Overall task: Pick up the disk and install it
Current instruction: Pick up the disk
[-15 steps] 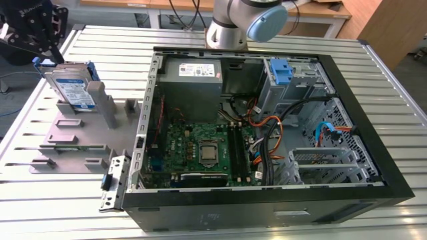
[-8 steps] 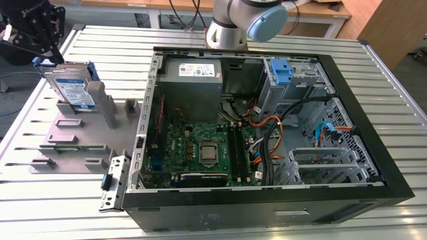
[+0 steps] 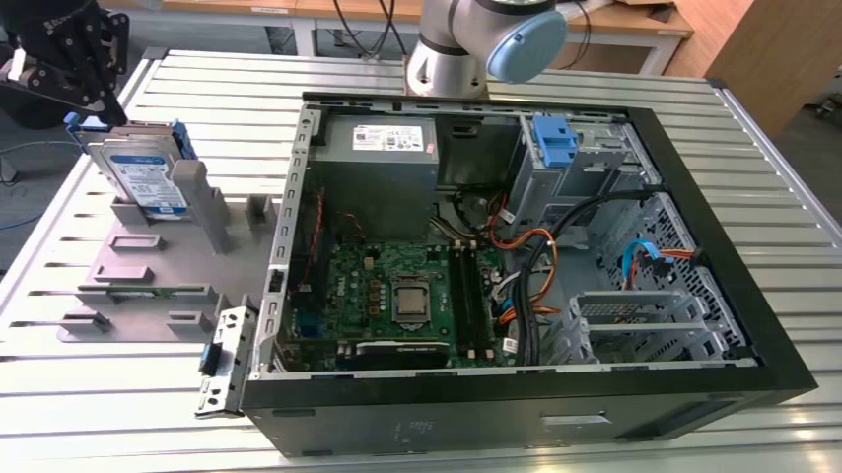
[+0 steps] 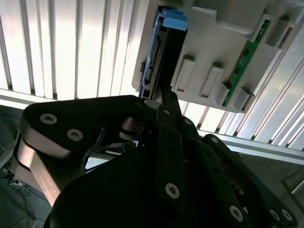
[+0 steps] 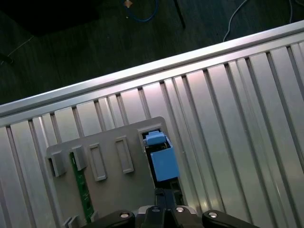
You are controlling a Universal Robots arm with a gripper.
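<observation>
Item one: the disk [image 3: 142, 172], a flat rectangular silver metal hard drive with a white-and-blue label and blue plastic side rails; it stands on edge in a slot of the grey plastic slotted holder [image 3: 158, 266], at the exterior view's left, outside the open black computer case [image 3: 526, 414].

Item two: the black gripper [image 3: 90, 116], at the disk's upper end; in both wrist views its tip lies right at the disk's blue-railed edge; the jaws are shut, but whether they are clamped on it cannot be told.

Also present: a thin green circuit strip [image 4: 244, 59] in another slot of the holder; a grey power-supply box [image 3: 375, 148] and a green motherboard [image 3: 394, 286] inside the case; all rest on the ribbed aluminium table [image 3: 776, 197].
</observation>
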